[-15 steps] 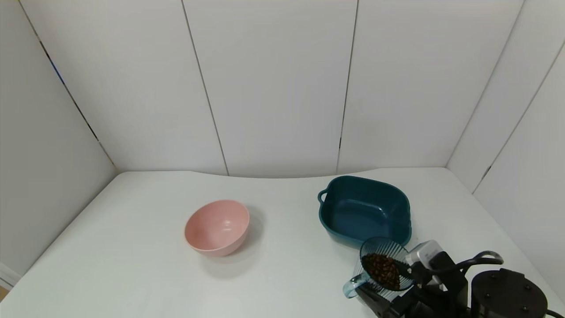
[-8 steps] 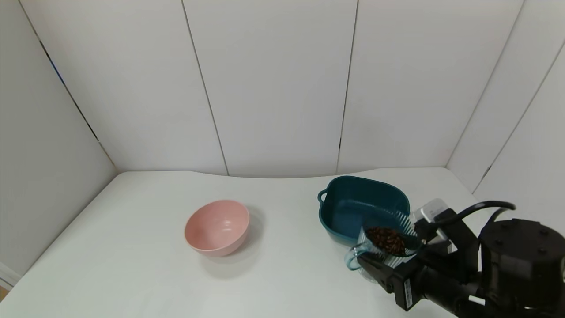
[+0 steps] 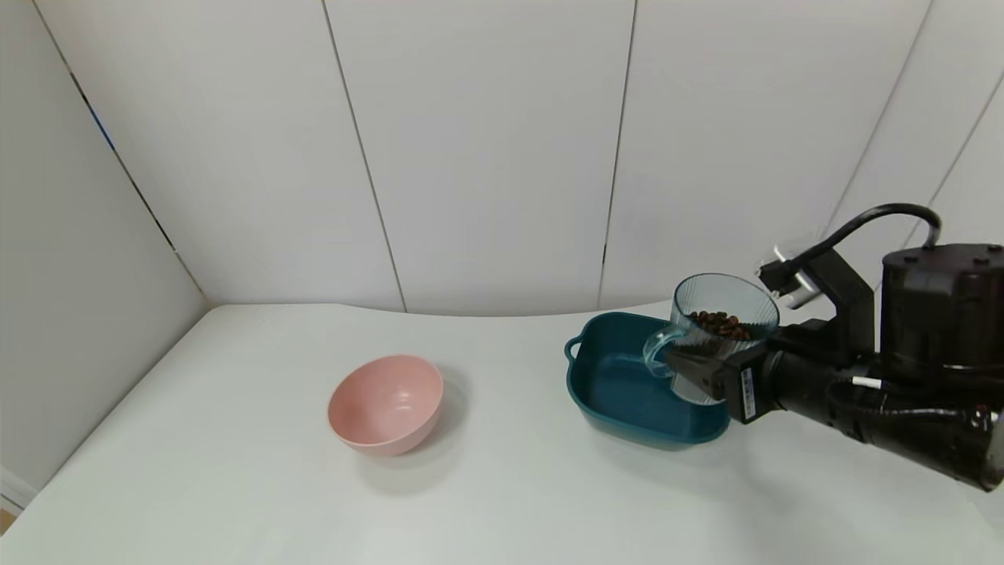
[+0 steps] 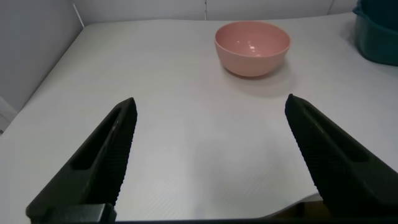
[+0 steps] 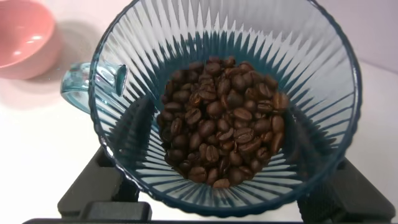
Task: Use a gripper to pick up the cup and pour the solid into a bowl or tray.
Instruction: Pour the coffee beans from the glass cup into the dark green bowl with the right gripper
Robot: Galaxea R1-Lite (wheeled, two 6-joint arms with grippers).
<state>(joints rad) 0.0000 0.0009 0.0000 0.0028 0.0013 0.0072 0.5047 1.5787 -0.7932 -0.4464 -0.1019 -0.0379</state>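
Note:
My right gripper is shut on the ribbed pale blue cup and holds it upright above the right part of the dark teal basin. The cup's handle points to the left. Dark brown beans lie in a heap inside the cup; in the right wrist view the cup fills the frame with the beans at its bottom, and my fingers show through its walls. The basin looks empty. My left gripper is open over bare table, off the head view.
A round pink bowl stands left of the basin, also in the left wrist view. White wall panels close the table at the back and on both sides. The white table spreads in front of the bowls.
My right gripper has lifted the cup from the near right of the table and carried it up and back, over the teal basin. The beans stay in the cup.

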